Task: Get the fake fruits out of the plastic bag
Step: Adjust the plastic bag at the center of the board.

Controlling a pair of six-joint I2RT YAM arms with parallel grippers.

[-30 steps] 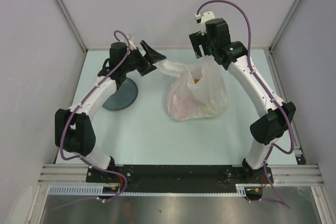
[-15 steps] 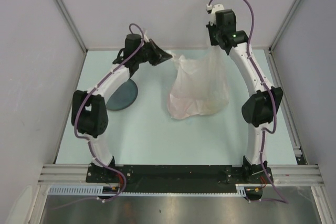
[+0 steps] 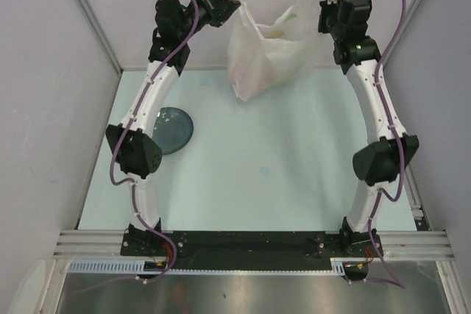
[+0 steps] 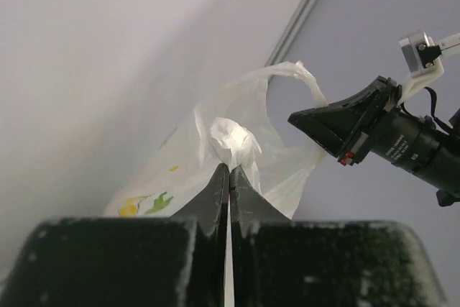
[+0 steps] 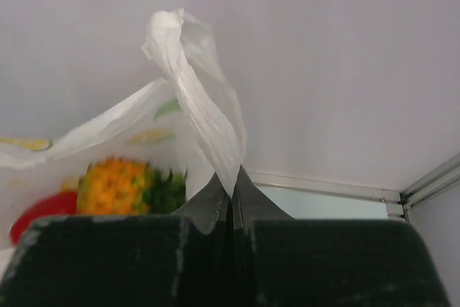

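Fingers (image 4: 215,199) of the left arm are pinched fully shut on one handle of the plastic bag (image 3: 265,49), and the right arm's fingers (image 5: 250,203) are shut on the other. The thin film could slip or tear under the pineapple (image 5: 115,185) inside. Both arms stretch high and far back, with the bag slung between them above the counter (image 3: 257,167).

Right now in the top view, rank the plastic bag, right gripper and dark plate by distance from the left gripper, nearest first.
1. plastic bag: one handle pinched in the left gripper, hanging just to its right.
2. right gripper: across the bag, holding the other handle.
3. dark plate: down on the table, left side.
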